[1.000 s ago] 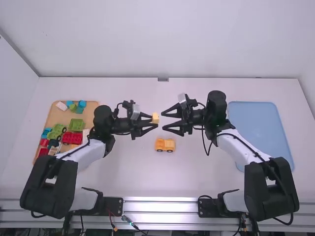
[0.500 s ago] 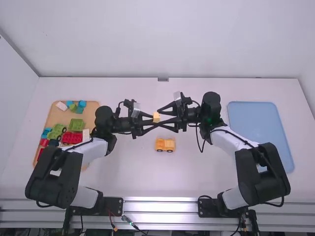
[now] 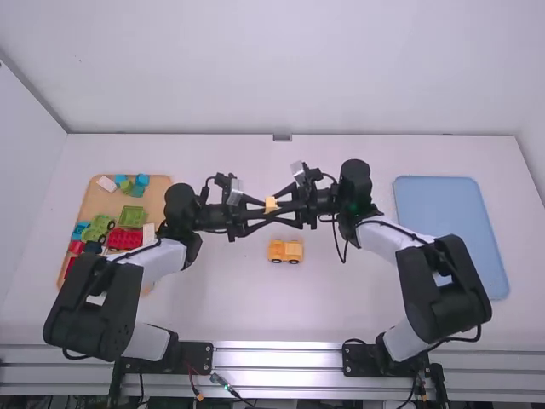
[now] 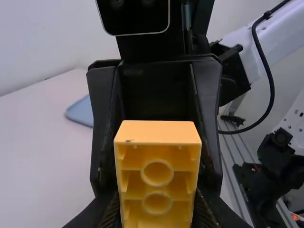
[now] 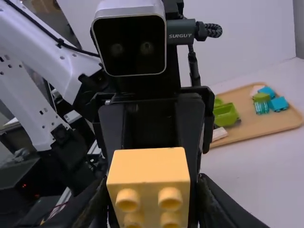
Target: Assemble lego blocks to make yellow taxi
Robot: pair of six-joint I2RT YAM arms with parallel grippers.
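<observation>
**Taxi build: both grippers meet at one yellow block**

So the left gripper (image 4: 156, 205) has its fingers clamped on a yellow, studded plastic block (image 3: 271, 204), held above mid-table. The right gripper (image 5: 150, 205) is right at the block too, but it doesn't have a grip yet. Hollow underside faces the left gripper, studs face the right one. Looks like a handover, probably so the right can take the stud end and leave the underside free to press onto the small yellow-orange wheeled base (image 3: 286, 250). That sits on the near side of the grippers, likely parked central so either arm can reach.

Hard to make out: the block's lower end is cut off in both wrist views, the base's top is tiny, and the left arm partly hides the tan tray (image 3: 159, 189) of spare bricks, far left.
</observation>
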